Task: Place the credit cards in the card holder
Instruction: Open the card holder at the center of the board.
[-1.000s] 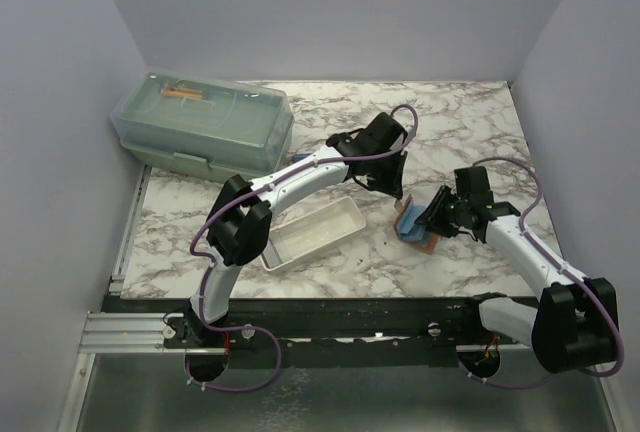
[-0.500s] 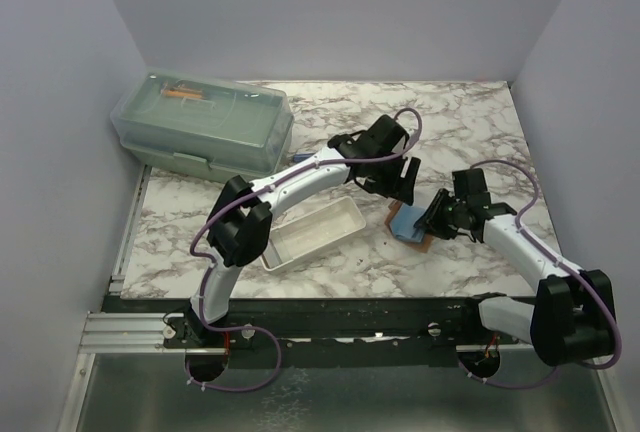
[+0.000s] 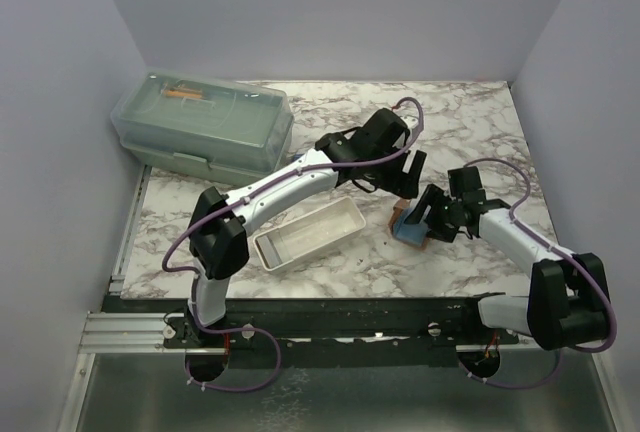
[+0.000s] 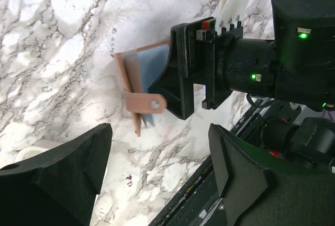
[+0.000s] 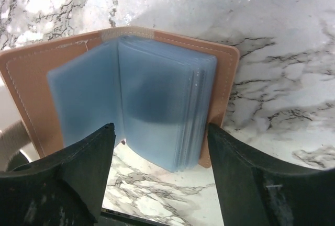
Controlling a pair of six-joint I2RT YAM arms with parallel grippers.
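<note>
Right tool (image 5: 159, 129) hangs spread and empty straight over the open card holder (image 5: 23, 85).
Holder lies flat on the tabletop (image 5: 293, 22), blue plastic sleeves stacked inside, long side spanning finger to finger; left tool (image 4: 159, 132), also released, hovers just beyond, so the right arm's nearer.

no readable text or labels
</note>
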